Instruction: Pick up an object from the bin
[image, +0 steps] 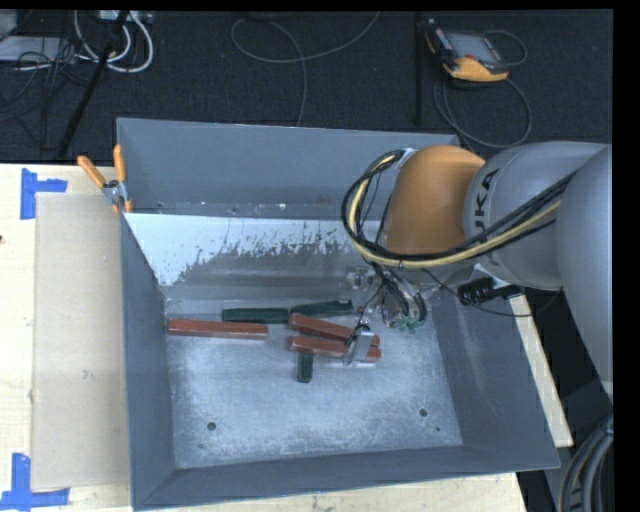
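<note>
My end effector (356, 342) is down among the sticks in the middle of the bin (300, 430), its tip at the near end of two reddish-brown bars. From this view I cannot tell whether it is spread or pressed together, nor whether anything is pinched in it.

The lower brown bar (318, 345) is the nearest thing. Its end lies right at my tip, touching or just under it, and its length runs out from the tip on the side away from my arm. The upper brown bar (318, 324) lies just beyond it, almost parallel. So the long axis of both points straight away from me, and I sit over an end, not the middle.

I judge that a grasp must close across that axis, and that shifting outward along the bar would give better balance.

Farther out from my tip lie a dark green bar (322, 308), a second green bar (258, 314) and a long brown bar (217, 328). A short green stub (304, 370) lies apart.
</note>
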